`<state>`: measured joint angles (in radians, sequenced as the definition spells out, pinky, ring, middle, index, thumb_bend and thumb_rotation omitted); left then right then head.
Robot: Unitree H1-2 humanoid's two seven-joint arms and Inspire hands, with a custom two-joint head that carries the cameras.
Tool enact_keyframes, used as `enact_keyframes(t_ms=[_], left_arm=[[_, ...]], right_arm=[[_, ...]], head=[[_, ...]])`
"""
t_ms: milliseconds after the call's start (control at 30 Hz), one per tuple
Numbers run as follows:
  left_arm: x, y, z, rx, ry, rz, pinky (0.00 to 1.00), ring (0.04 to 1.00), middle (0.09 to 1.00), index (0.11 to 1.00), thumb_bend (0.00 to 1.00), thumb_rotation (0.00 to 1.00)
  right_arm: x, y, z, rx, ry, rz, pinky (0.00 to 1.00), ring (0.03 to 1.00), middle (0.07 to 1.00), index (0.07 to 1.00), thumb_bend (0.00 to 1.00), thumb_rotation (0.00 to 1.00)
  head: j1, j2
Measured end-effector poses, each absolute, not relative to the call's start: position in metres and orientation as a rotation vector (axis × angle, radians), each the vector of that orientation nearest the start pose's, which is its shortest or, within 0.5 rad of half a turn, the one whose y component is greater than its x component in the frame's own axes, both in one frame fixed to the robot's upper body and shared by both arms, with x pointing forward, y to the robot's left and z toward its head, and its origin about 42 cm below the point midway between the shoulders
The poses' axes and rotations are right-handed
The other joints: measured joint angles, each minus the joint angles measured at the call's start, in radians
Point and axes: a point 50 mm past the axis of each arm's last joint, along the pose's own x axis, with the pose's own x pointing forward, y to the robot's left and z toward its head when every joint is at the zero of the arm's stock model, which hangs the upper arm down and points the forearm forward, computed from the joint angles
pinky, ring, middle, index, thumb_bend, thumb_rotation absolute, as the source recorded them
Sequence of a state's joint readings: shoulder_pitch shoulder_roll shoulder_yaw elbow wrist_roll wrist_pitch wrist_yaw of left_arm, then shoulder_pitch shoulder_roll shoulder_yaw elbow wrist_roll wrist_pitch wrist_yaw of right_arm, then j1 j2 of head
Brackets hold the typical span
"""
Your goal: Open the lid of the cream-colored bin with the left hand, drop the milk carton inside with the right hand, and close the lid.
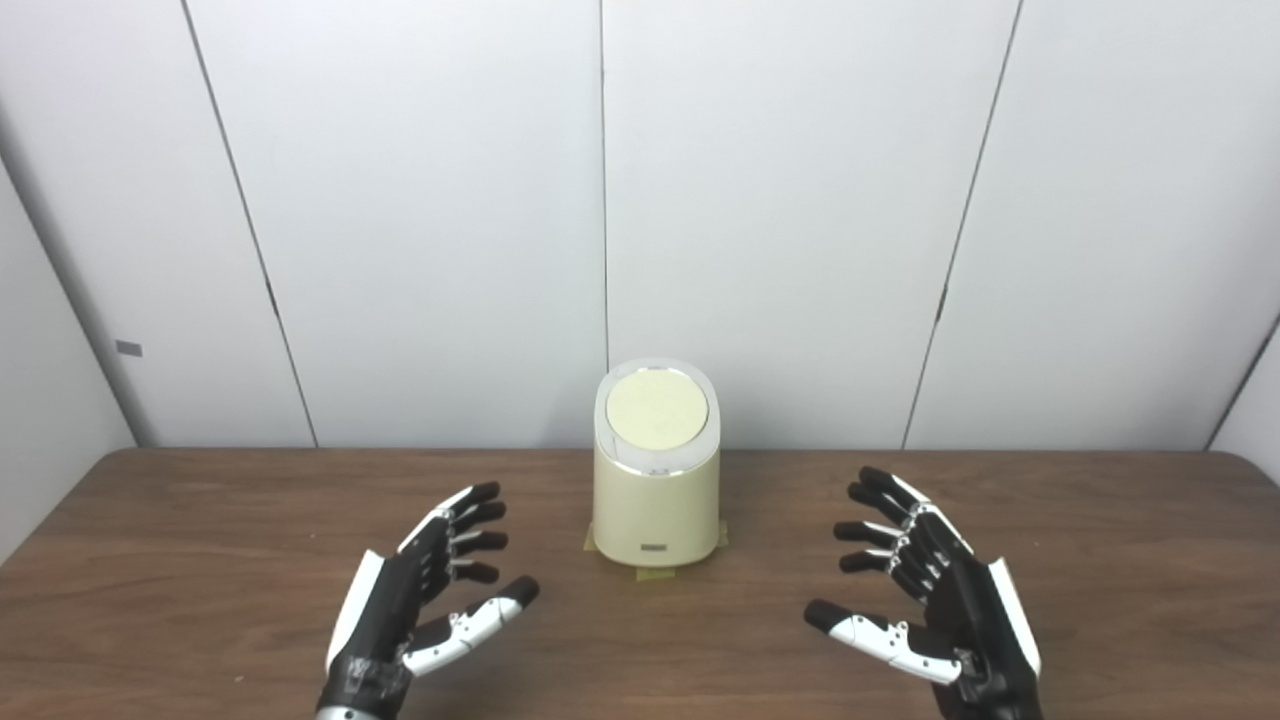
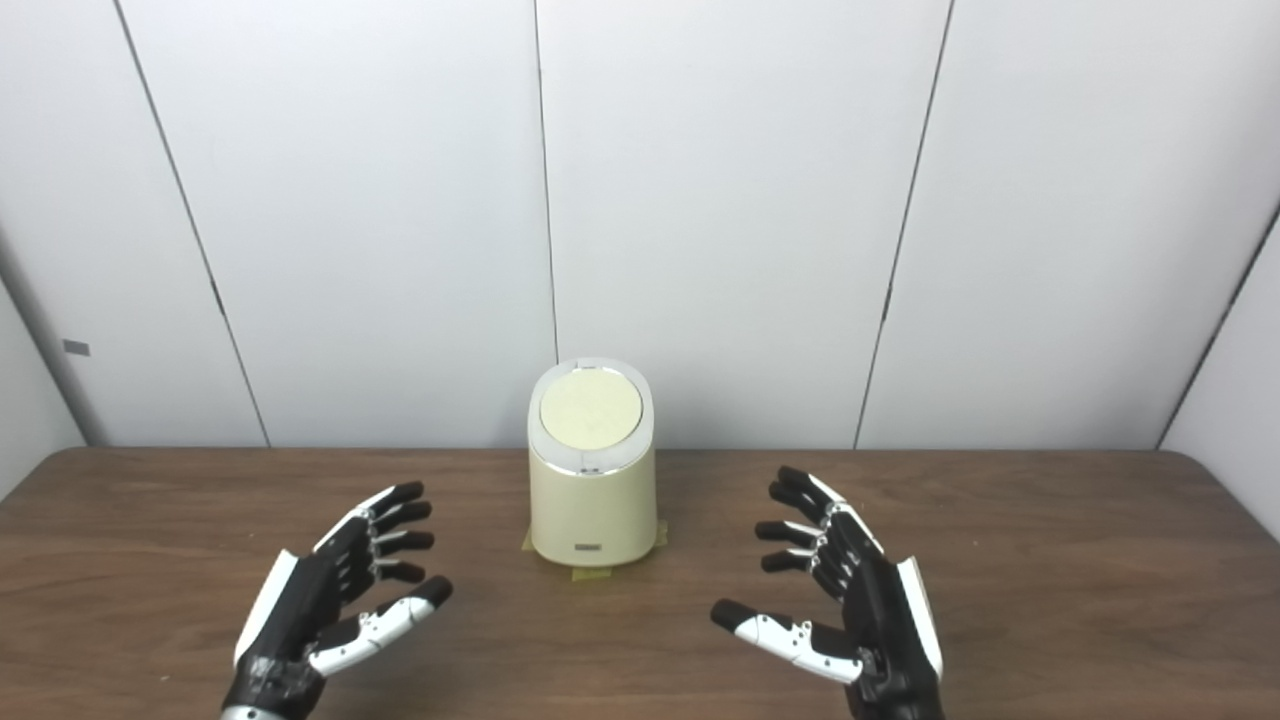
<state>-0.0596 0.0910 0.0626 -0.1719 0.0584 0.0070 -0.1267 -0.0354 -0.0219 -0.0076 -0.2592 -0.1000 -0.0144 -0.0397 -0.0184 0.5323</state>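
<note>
Wooden table (image 1: 200,520), cream bin (image 1: 656,500) lid-shut mid-table, left robot hand (image 1: 425,590) and right robot hand (image 1: 925,590) flanking — fingers spread, empty.

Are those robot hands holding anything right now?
Nothing is held. The left hand and right hand are both open above the brown wooden table, either side of the closed cream-colored cylindrical bin.

We are seeing bright, even light falling from above; the white wall panels (image 1: 780,200) are looking slightly washed out. A soft sheen is lying on the counter (image 1: 150,560) beyond the left hand (image 1: 410,600). Shadows are staying faint, and both views are looking mildly soft.
</note>
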Motion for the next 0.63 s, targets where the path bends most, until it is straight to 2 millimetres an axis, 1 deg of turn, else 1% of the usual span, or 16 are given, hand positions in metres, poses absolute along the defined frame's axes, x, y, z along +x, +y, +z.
enact_keyframes(t_ms=[33,100,233,333,433,633], left_arm=[[0.2964,0.2428,0.1584,0.128,-0.207,-0.072,0.53,0.703,0.790,0.839,0.69,0.28],[0.2955,0.2416,0.1570,0.073,-0.200,-0.069,0.53,0.692,0.779,0.832,0.67,0.27],[0.2973,0.2418,0.1595,0.021,-0.210,-0.070,0.57,0.720,0.790,0.832,0.66,0.25],[0.2977,0.2433,0.1621,0.011,-0.217,-0.063,0.60,0.742,0.798,0.831,0.64,0.23],[0.2979,0.2434,0.1629,0.010,-0.219,-0.057,0.61,0.757,0.803,0.828,0.64,0.22],[0.2997,0.2429,0.1643,0.010,-0.220,-0.053,0.62,0.767,0.811,0.830,0.66,0.23]], right_arm=[[0.2869,-0.2184,0.1769,-0.125,-0.310,-0.050,0.57,0.697,0.804,0.812,0.75,0.20],[0.2885,-0.2215,0.1745,-0.142,-0.303,-0.054,0.58,0.700,0.805,0.817,0.76,0.20],[0.2897,-0.2252,0.1723,-0.170,-0.295,-0.055,0.59,0.713,0.815,0.828,0.77,0.22],[0.2906,-0.2268,0.1732,-0.186,-0.294,-0.052,0.61,0.739,0.829,0.839,0.77,0.23],[0.2916,-0.2266,0.1739,-0.192,-0.291,-0.044,0.61,0.744,0.834,0.840,0.77,0.23],[0.2928,-0.2263,0.1748,-0.191,-0.288,-0.036,0.63,0.752,0.838,0.840,0.78,0.22]], head=[[-0.002,0.002],[-0.003,0.002],[-0.009,0.005],[-0.011,0.005],[-0.009,0.005],[-0.003,0.006]])
